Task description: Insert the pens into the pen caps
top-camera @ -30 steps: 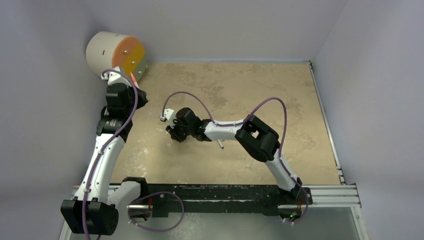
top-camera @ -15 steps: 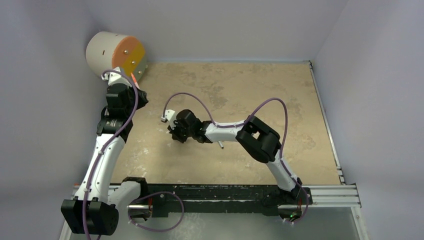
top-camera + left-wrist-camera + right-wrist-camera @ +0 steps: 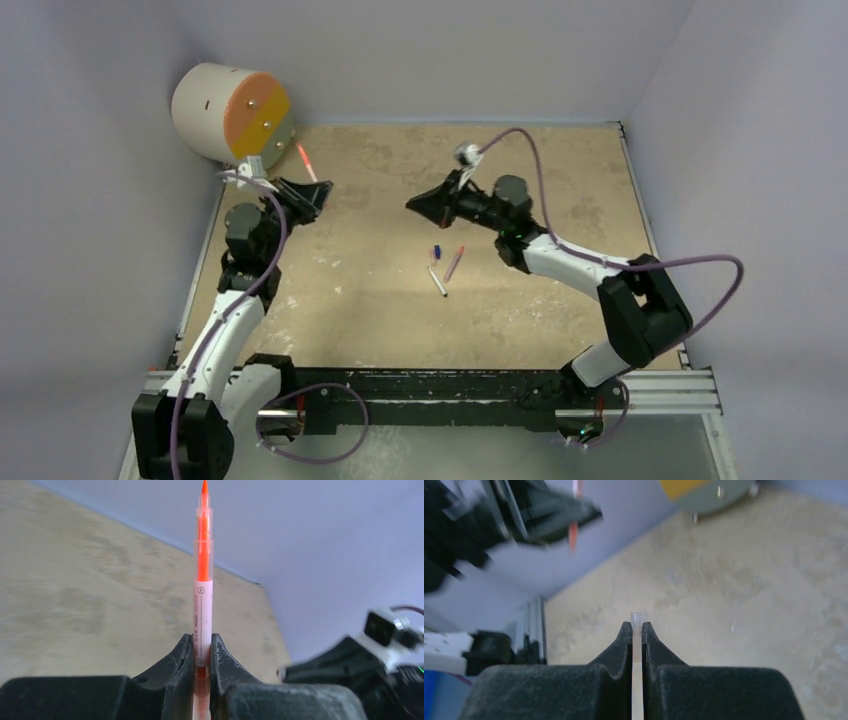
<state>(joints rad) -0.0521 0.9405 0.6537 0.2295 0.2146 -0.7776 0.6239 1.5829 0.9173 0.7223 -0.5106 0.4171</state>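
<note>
Nothing is capped yet: the left claw (image 3: 202,645) clamps the orange highlighter (image 3: 203,580) aloft, the right claw (image 3: 636,630) pinches shut on what may be a pale cap (image 3: 637,617), while the white pen (image 3: 438,282) and mauve pen (image 3: 454,263) lie uncapped beside the dark blue cap (image 3: 437,251).

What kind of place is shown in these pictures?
Probably a robotics test cell: a white-and-black left arm and right arm bolted to a black metal rail, on a mottled beige tabletop enclosed by plain pale lilac walls.
</note>
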